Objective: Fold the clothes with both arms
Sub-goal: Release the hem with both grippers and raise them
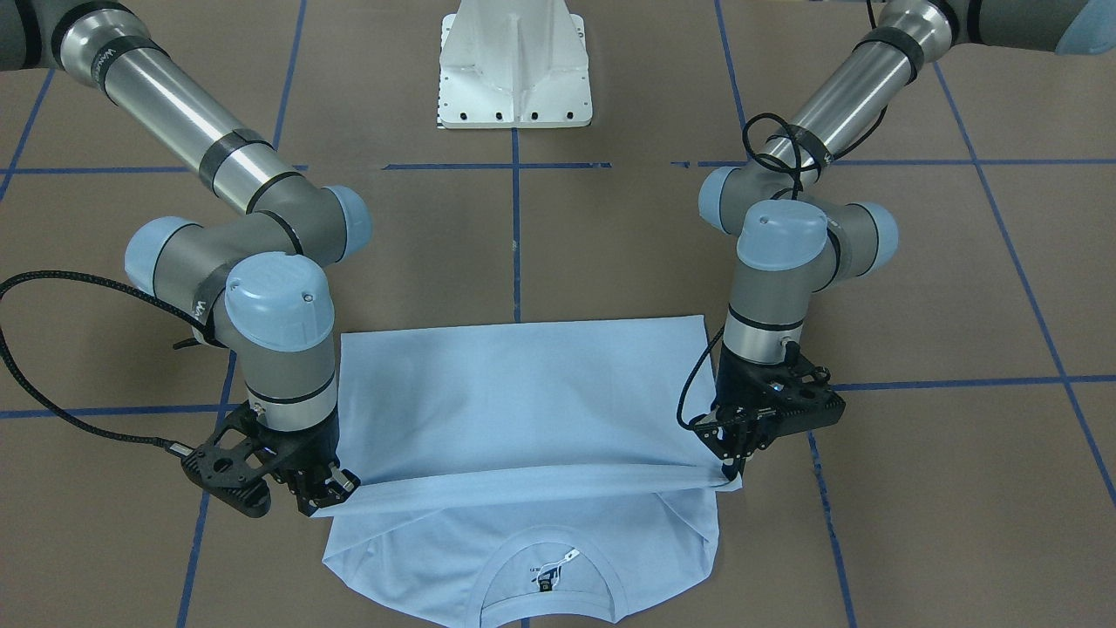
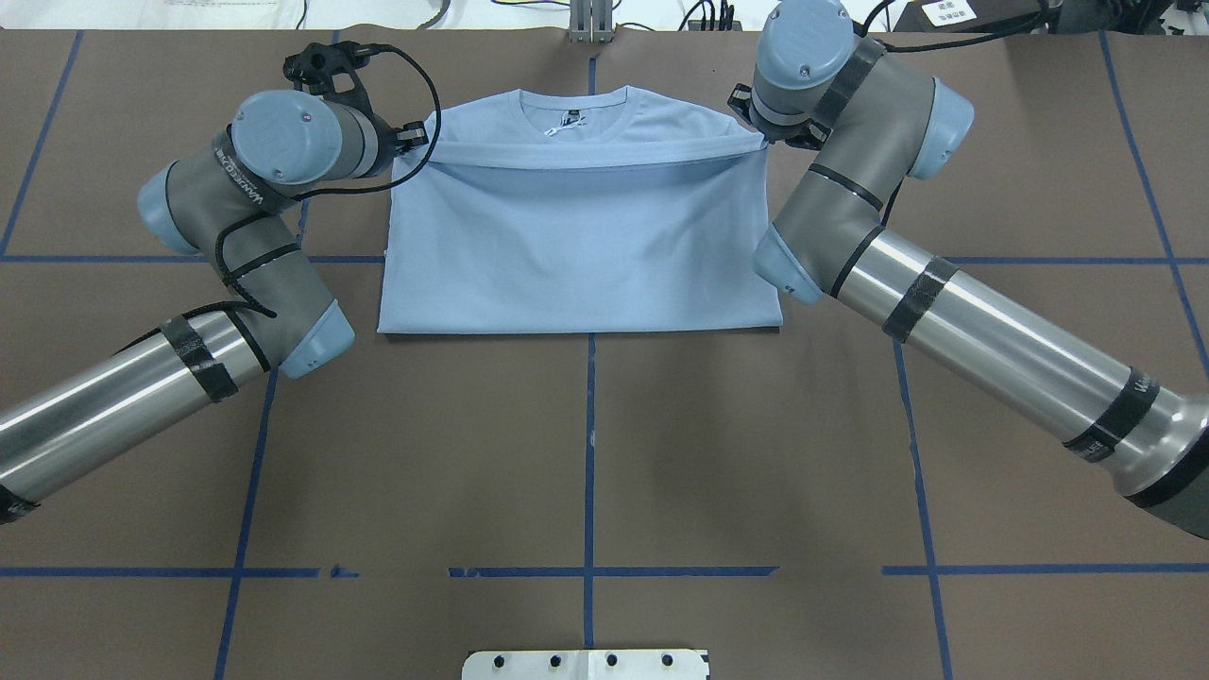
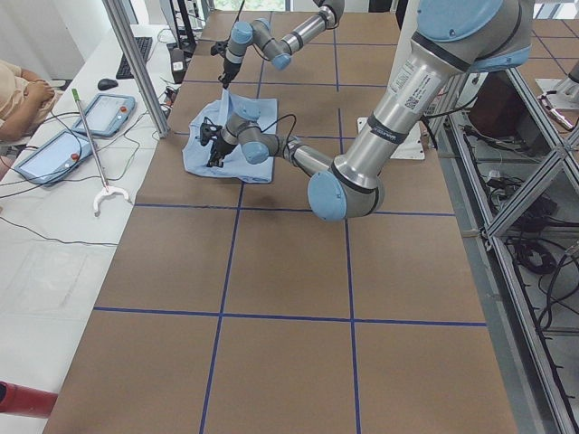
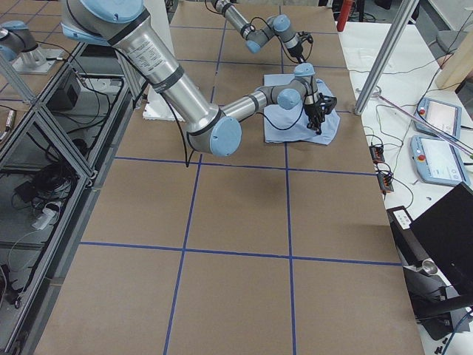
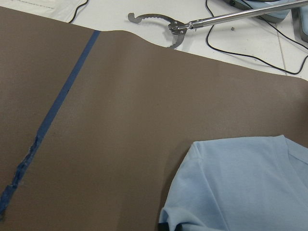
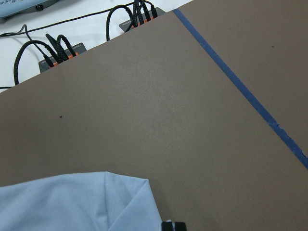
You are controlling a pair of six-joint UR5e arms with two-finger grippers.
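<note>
On the brown table (image 1: 610, 253), on the side far from the white pedestal base (image 1: 514, 70), lies the light blue T-shirt (image 1: 523, 392). It is doubled over across its width. The fold line runs along the side nearer the base, and the free edge is stretched as a slightly raised band just short of the collar (image 1: 549, 606). The collar and the dark neck label (image 1: 547, 579) lie uncovered beyond that band, at the table's far edge.

The left arm (image 1: 785, 253) reaches down at the shirt's left end. The left gripper (image 1: 731, 467) points downward with its fingers drawn close together, and it pinches the left corner of the stretched edge. The right arm (image 1: 261, 296) mirrors it at the other end. The right gripper (image 1: 330, 490) has its fingers nipped together on the right corner of the same edge. The cloth runs taut between the two.

Blue tape lines (image 1: 515, 235) divide the table into squares, and one runs under the middle of the shirt. The left wrist view shows a sleeve low on the right, and a metal grabber tool (image 5: 163, 26) lies on the white surface beyond the table. The right wrist view shows a corner of cloth at lower left, and black cables (image 6: 130, 17) lie past the table edge.
</note>
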